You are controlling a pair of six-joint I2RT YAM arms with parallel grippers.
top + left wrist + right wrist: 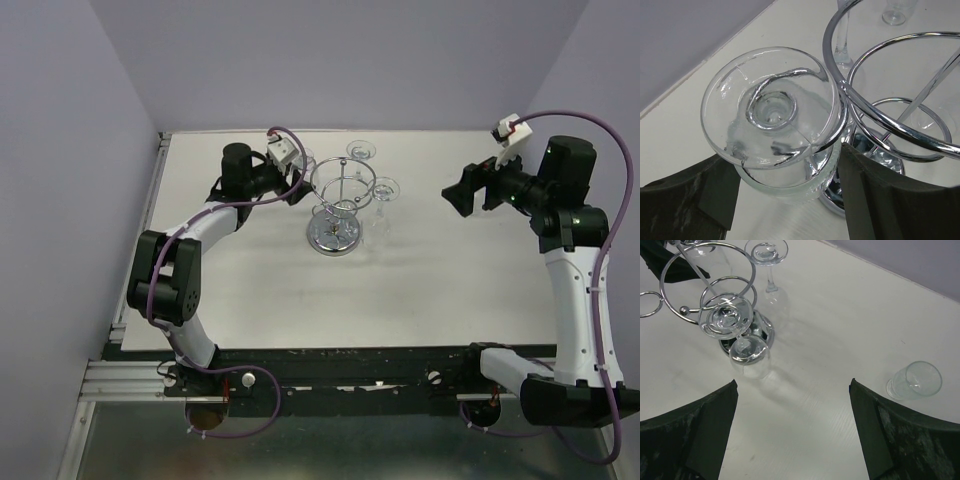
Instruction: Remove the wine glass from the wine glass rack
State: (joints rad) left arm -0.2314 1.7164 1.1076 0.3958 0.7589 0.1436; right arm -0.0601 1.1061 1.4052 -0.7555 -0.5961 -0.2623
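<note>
The chrome wine glass rack (335,232) stands mid-table; its ring (826,45) and base (769,332) show in both wrist views. A clear wine glass (772,107) hangs upside down by its foot from a loop on the rack's left side (301,160). My left gripper (297,180) is at that glass. In the left wrist view its fingers (715,195) press the two sides of the bowl, the gripper (790,200) closed on it. The glass still hangs in the loop. My right gripper (458,190) is open and empty, to the right of the rack (792,440).
Two more wine glasses hang on the rack, at the back (360,151) and at the right (385,190). A small clear tumbler (915,381) stands on the table near my right gripper. The white table ends at a wall behind the rack.
</note>
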